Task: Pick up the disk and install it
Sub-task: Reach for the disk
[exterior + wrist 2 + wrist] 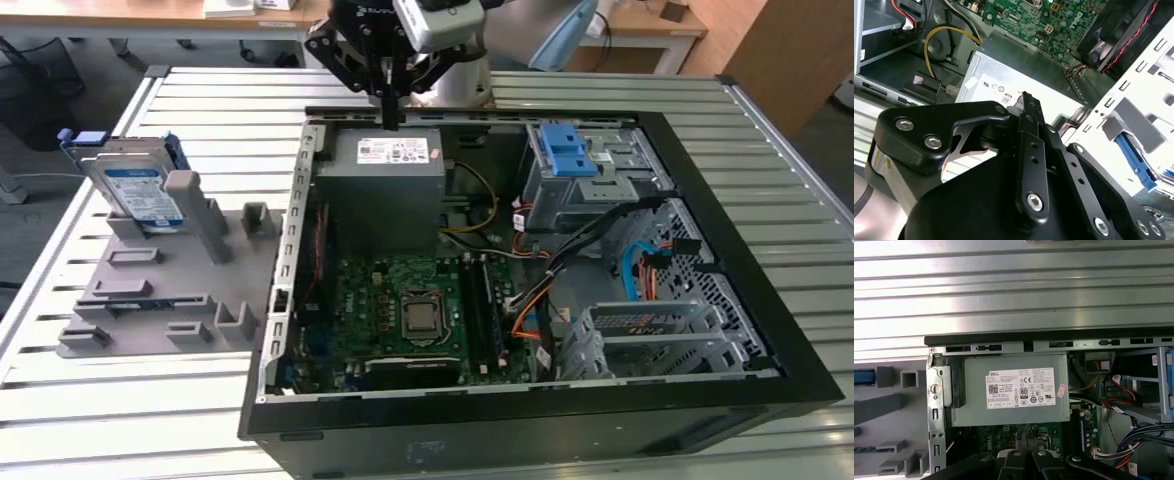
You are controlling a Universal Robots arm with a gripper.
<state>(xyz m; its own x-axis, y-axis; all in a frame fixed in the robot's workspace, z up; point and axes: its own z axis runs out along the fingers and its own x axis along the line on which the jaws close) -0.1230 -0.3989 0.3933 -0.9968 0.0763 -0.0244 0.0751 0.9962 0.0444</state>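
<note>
The tool (390, 118) is seen closed, its fingers (1027, 107) pressed together with nothing held between them. It is pointed downward just above the far edge of the power-supply box (387, 190), inside the open computer case (534, 425). The picking step is judged as not yet begun, because the disk (134, 190) is found well apart from the tool. It is stood on its edge in a grey holder (160, 290) on the worktop (200, 95), at the exterior view's left of the case. For a grasp, opened fingers and a reach across to the holder would be needed. The long axis of the disk is held nearly vertical, a little leaned, with the blue tab (88, 138) at the top and the labelled face turned toward the exterior camera.
</note>
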